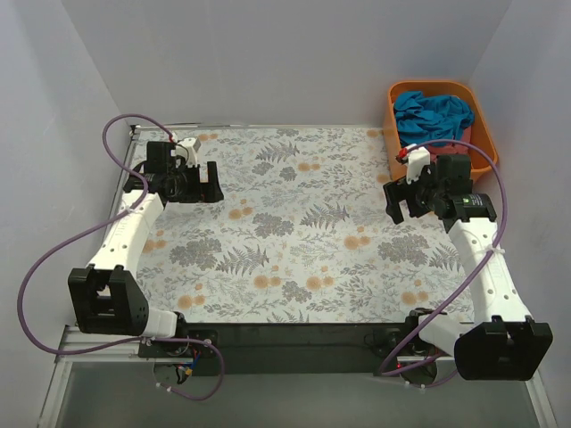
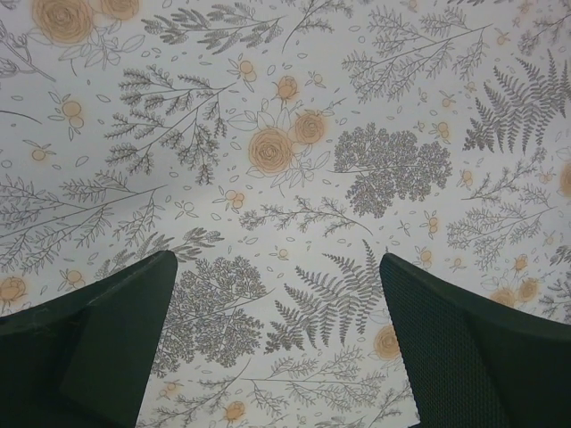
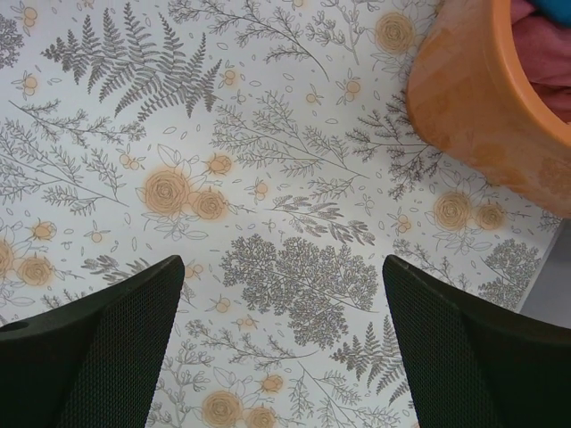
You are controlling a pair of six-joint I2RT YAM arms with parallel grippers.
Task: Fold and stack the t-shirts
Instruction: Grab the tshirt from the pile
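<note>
A teal-blue t-shirt (image 1: 433,115) lies crumpled in the orange tub (image 1: 482,125) at the table's far right corner. A pink-red t-shirt (image 3: 546,67) shows inside the tub in the right wrist view, under the tub's rim (image 3: 500,89). No cream-white t-shirt is in view. My right gripper (image 1: 406,205) is open and empty, just in front of the tub, above the flowered table cover. My left gripper (image 1: 198,192) is open and empty at the far left of the table. The wrist views show both grippers, the left (image 2: 277,267) and the right (image 3: 281,272), over bare cover.
The flowered table cover (image 1: 294,223) spans the table. White walls close the back and both sides. Purple cables loop from each arm. The tub stands partly past the cover's far right corner.
</note>
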